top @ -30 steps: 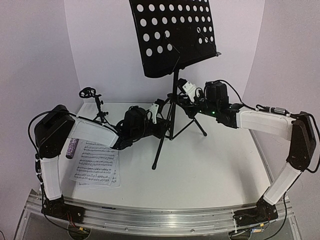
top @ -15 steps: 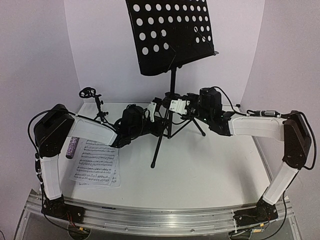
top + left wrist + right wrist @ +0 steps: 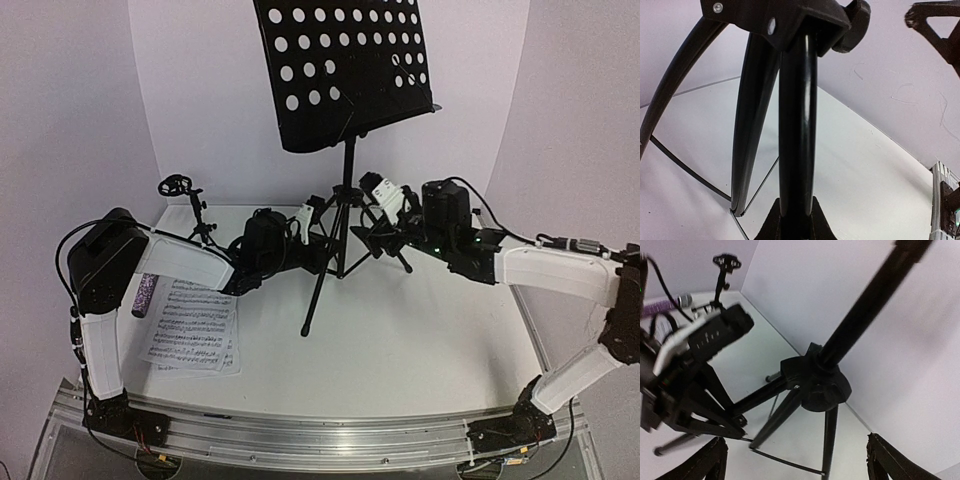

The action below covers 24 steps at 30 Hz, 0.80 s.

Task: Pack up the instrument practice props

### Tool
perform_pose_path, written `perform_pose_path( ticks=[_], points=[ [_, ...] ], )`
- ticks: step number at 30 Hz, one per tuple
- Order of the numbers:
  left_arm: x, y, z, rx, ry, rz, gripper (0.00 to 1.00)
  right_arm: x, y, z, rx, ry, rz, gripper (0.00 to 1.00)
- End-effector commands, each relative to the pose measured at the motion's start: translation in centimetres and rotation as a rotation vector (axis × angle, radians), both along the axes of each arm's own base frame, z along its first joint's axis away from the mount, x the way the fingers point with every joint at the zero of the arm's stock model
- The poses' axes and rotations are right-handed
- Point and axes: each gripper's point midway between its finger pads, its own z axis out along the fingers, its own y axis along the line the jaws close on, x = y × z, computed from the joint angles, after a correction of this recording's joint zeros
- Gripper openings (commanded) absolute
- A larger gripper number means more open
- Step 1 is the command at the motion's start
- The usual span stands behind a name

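As its jaws spread, right end effector withdrew from music stand.

Black music stand semi-gloss, probably metal; sheet-music pages paper; microphone glittery; table smooth white.

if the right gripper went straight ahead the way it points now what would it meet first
Most likely the music stand, at the hub where its legs join the post. It sits ahead of the open right gripper, though depth is unclear.
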Motion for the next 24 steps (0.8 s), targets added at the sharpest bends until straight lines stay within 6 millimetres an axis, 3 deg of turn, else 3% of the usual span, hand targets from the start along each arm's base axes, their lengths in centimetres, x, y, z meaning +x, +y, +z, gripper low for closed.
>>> perform_pose_path(
  ticks=[1,7,9,15,21,24],
  points=[
    [0.0,-0.3,1.8,-0.034,-0.040,-0.033,0.00,-2.8,0.6,0.7,0.495,0.434,-0.062,0.92],
    [-0.1,-0.1,2.0,-0.035,-0.056,-0.034,0.00,0.1,0.4,0.6,1.010,0.860,-0.217,0.84],
    [-0.1,-0.1,2.0,-0.033,-0.061,-0.035,0.00,1.4,0.4,1.6,1.172,0.956,-0.210,0.80],
    [-0.3,0.1,2.1,-0.037,-0.067,-0.037,0.00,3.6,1.7,4.3,1.345,1.034,-0.138,0.70],
    [-0.4,0.2,2.3,-0.042,-0.074,-0.038,0.00,4.5,2.2,4.3,1.438,1.077,-0.114,0.65],
    [-0.4,0.2,2.4,-0.045,-0.077,-0.037,0.00,4.7,2.2,3.5,1.465,1.109,-0.139,0.58]
  ],
)
